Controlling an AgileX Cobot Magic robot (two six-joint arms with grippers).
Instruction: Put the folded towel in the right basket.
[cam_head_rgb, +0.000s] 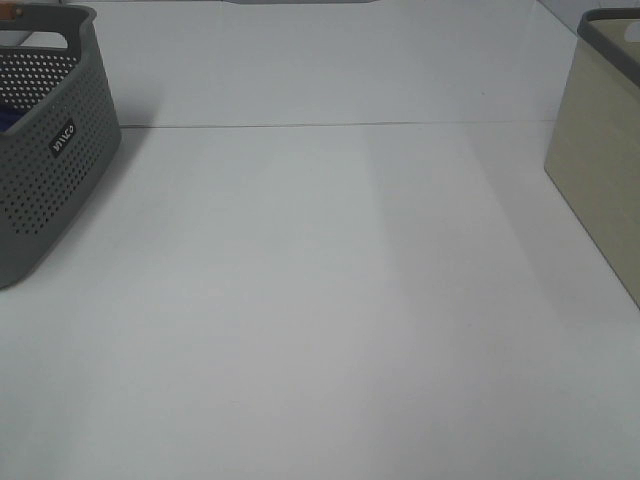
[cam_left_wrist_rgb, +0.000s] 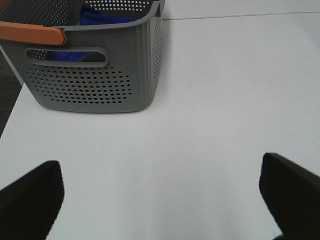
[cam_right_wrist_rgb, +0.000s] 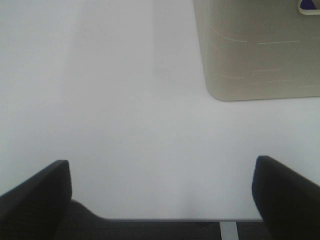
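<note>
Both arms hang back: left gripper (cam_left_wrist_rgb: 160, 195) spread wide, holding nothing, right gripper (cam_right_wrist_rgb: 160, 195) likewise. The grey perforated basket (cam_head_rgb: 50, 160) sits far left with blue cloth (cam_left_wrist_rgb: 107, 15) inside; the beige basket (cam_head_rgb: 600, 170) stands far right on the white table (cam_head_rgb: 320, 300).

The perforated grey plastic basket (cam_head_rgb: 45, 150) looked matt; the beige basket (cam_head_rgb: 600, 180) smooth; the table (cam_head_rgb: 320, 320) faintly glossy.

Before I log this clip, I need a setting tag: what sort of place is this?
Probably a lab or test bench rather than a home: a bare white table holds only a grey perforated basket and a beige basket, one on each side. Both open grippers, left and right, hover over it.
</note>
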